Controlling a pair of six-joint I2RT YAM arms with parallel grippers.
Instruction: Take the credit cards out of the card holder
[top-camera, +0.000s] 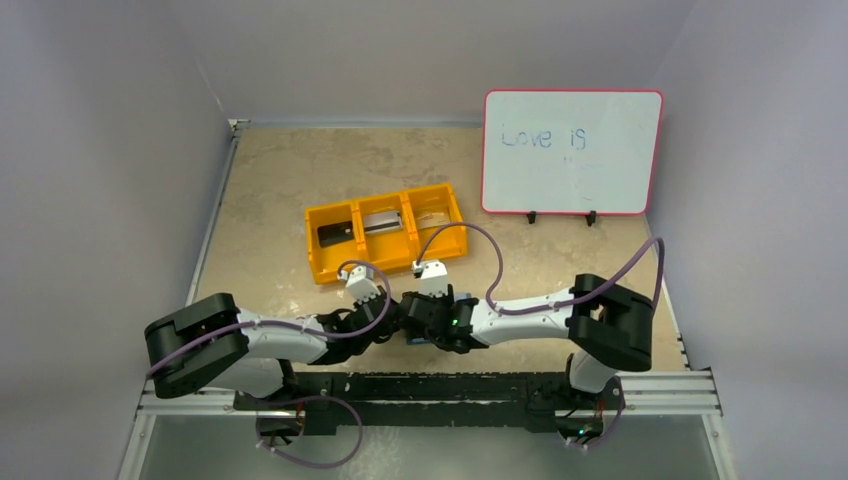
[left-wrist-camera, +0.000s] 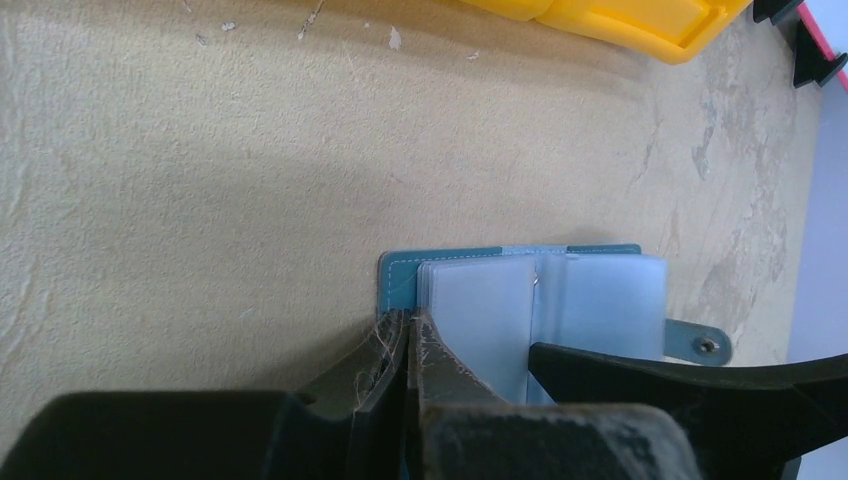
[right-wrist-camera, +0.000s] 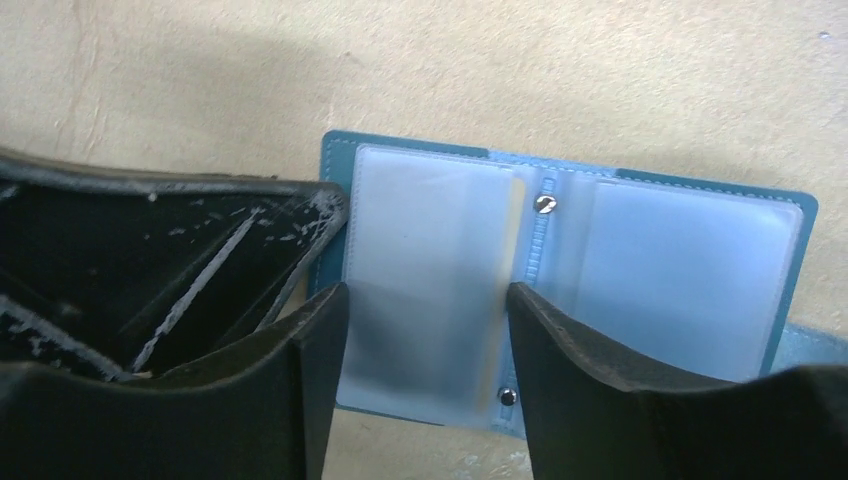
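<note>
Card holder (right-wrist-camera: 660, 260) lies open and flat on the table (right-wrist-camera: 150, 80), spine parallel to the right gripper (right-wrist-camera: 425, 295), whose jaws stand apart astride the left sleeve page, while the left gripper (left-wrist-camera: 405, 325), jaws together, rests at the left cover edge.

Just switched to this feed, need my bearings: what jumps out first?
The teal card holder lies open on the table, front centre, frosted pockets up, with the right fingers spread over its left leaf. Behind it, an orange bin holds credit cards in all three compartments.
</note>
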